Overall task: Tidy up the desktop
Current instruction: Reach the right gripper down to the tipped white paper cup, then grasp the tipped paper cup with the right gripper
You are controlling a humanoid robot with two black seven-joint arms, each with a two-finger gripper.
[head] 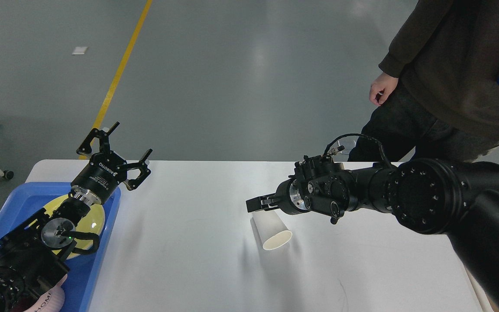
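Observation:
The desktop (180,251) is a white table top with rounded corners. A white paper cup (272,229) lies on its side near the middle, mouth toward me. My right gripper (259,203) reaches in from the right and hovers just over the cup's closed end; it is seen edge-on and dark, so its fingers cannot be told apart. At the back left, above the table's corner, my left gripper (121,145) is held open with nothing in it.
A blue tray (20,197) at the left edge holds a yellow plate (95,216) under my left arm, and a pink object (50,301) sits at its near end. A person in dark clothes (444,82) stands behind the table's right corner.

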